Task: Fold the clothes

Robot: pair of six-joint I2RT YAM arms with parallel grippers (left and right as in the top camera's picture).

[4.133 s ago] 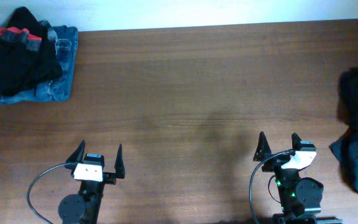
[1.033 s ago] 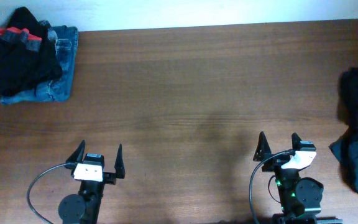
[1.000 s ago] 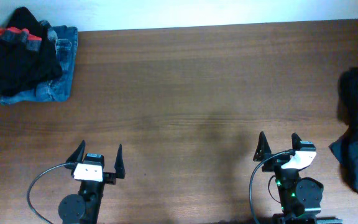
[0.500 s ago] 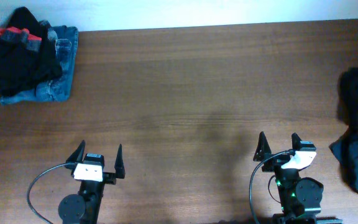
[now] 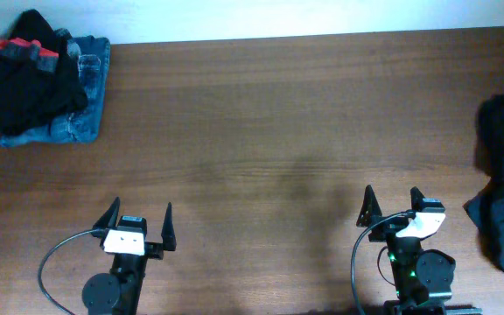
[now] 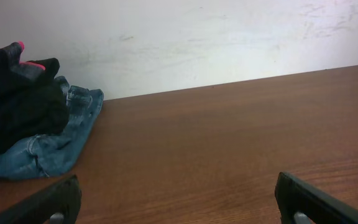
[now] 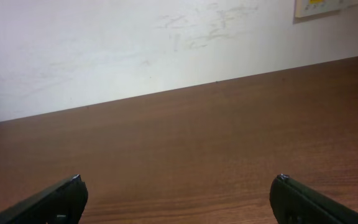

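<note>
Black garment (image 5: 24,79) lies atop blue jeans (image 5: 93,87) on table (image 5: 278,131).

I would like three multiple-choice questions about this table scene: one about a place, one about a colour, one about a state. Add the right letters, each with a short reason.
1. Where on the table do the blue jeans lie?
A) far left corner
B) centre
C) near right corner

2. The black garment on top of the jeans has a trim. What colour is it?
A) yellow
B) red
C) white

3. In what state is the left gripper?
A) shut on the jeans
B) shut, empty
C) open, holding nothing

Answers:
1 A: the overhead view shows them at the far left corner.
2 B: a red strip runs along its far edge.
3 C: its fingers stand wide apart over bare wood.
</note>
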